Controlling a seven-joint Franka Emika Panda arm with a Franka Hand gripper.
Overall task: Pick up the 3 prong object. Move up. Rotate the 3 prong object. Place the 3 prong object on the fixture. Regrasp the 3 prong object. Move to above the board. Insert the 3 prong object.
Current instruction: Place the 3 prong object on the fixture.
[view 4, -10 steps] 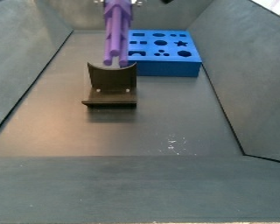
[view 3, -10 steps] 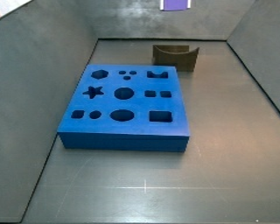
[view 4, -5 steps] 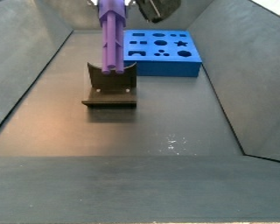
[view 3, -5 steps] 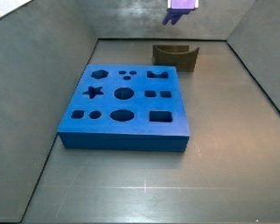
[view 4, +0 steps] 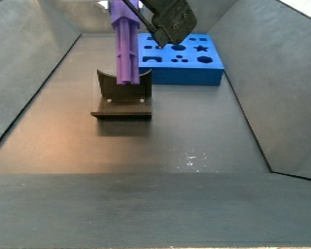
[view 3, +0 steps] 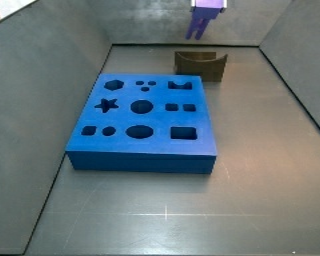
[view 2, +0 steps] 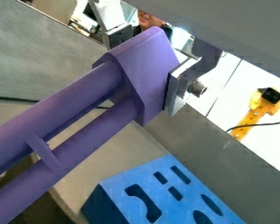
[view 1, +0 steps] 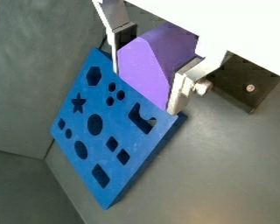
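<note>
Gripper (view 1: pixel 154 66), clamped on the 3 prong object (view 4: pixel 123 51) at upper left, seems mid-placement, needing lowering onto the fixture (view 4: pixel 121 94).

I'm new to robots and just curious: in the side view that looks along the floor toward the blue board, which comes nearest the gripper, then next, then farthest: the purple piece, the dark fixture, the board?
1. The 3 prong object: held in the gripper, hanging down.
2. The fixture: right under the piece.
3. The board: off to the side.

Tilted purple 3 prong object (view 4: pixel 123 49) above fixture (view 4: pixel 121 95)
</note>
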